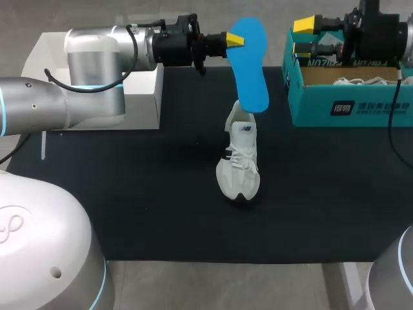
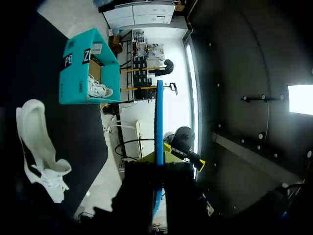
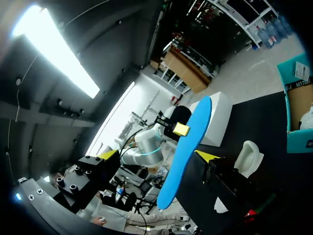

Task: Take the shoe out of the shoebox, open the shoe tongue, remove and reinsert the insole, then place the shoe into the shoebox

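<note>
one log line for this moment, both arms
step: insole out of shoe | left gripper: shut on blue insole, held above white shoe | right gripper: open, beside teal shoebox

Your tabletop [image 1: 148, 206] is flat black from side to side, and a white box [image 1: 144, 97] stands at its far left corner.

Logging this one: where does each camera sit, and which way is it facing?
Head: above and behind, looking down on the table; left arm and right arm both show.
Left wrist: looks along the left end effector, shut on the edge-on insole, toward the shoebox and shoe.
Right wrist: looks past the open right end effector toward the left arm.
Shared: all show insole and shoe.
</note>
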Motion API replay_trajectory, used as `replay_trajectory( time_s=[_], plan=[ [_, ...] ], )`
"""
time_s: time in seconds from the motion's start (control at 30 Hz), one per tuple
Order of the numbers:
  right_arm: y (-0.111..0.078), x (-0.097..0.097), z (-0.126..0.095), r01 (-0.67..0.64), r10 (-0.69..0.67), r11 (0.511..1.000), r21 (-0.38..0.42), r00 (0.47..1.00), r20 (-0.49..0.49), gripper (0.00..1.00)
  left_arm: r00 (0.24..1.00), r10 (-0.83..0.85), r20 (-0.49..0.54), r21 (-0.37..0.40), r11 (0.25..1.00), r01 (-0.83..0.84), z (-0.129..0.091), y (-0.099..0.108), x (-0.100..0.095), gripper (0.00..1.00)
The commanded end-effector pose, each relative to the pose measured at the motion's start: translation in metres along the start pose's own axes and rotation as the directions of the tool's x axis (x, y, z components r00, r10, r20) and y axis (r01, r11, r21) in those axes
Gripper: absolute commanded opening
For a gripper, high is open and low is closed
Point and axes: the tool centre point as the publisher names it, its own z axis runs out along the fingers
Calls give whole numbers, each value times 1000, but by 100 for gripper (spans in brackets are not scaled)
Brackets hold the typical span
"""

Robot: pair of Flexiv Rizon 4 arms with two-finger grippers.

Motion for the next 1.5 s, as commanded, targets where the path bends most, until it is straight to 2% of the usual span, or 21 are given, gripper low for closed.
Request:
replay_trajectory(
  time_s=[0.03, 0.13, 0.2, 0.57, 0.6, 0.63, 0.7, 0.73, 0.8, 0.83, 1.0, 1.07, 1.2, 1.3, 1.37, 1.47, 1.5],
  plan=[
    [-4, 17, -1, 21, -25, 999, 37, 994, 102, 100, 998, 1, 57, -18, 1000, 0, 7, -2, -4, 0],
    [-4, 17, -4, 23, -47, 992, 124, 980, 194, 100, 998, -5, 60, -24, 1000, 7, 9, -2, -6, 0],
    [-2, 14, -6, 54, -117, 976, 209, 947, 300, 100, 998, -6, 61, -28, 1000, 7, 11, -3, -6, 0],
    [-2, 14, -6, 54, -117, 976, 209, 947, 300, 100, 998, -27, 52, 12, 1000, 27, 11, -6, -1, 0],
    [2, 14, -2, -23, -64, 974, 226, 927, 370, 100, 998, -31, 56, 19, 999, 30, 11, -6, -1, 0],
    [5, 15, 2, -98, -29, 964, 248, 886, 462, 100, 998, -36, 58, 23, 999, 35, 12, -7, -2, 0],
    [10, 22, 13, -187, -51, 926, 327, 798, 600, 100, 997, -37, 64, 33, 999, 35, 13, -8, -4, 0],
    [11, 26, 16, -242, -49, 914, 325, 730, 681, 100, 997, -38, 66, 40, 999, 36, 14, -8, -6, 0],
    [14, 30, 20, -338, -49, 883, 326, 623, 781, 100, 997, -47, 64, 48, 998, 44, 15, -10, -10, 0],
    [15, 32, 21, -340, -70, 887, 313, 572, 818, 100, 997, -49, 65, 50, 998, 46, 15, -10, -11, 0],
    [15, 35, 27, -438, -100, 850, 292, 410, 906, 100, 996, -63, 70, 50, 997, 59, 17, -11, -16, 0],
    [14, 35, 28, -450, -130, 842, 298, 368, 921, 100, 995, -64, 72, 48, 997, 61, 18, -11, -17, 0],
    [10, 32, 28, -518, -212, 801, 299, 221, 952, 100, 994, -70, 78, 48, 997, 67, 17, -10, -19, 0],
    [8, 31, 29, -544, -246, 782, 303, 177, 953, 100, 994, -69, 81, 45, 997, 66, 16, -9, -19, 0],
    [6, 28, 30, -569, -281, 768, 294, 113, 953, 100, 994, -69, 83, 43, 997, 66, 17, -9, -19, 0],
    [5, 25, 32, -580, -283, 767, 274, 77, 956, 100, 994, -72, 85, 42, 997, 68, 17, -8, -19, 0],
    [5, 23, 33, -592, -297, 761, 264, 44, 954, 100, 994, -72, 85, 41, 997, 69, 17, -8, -19, 0]
  ],
)
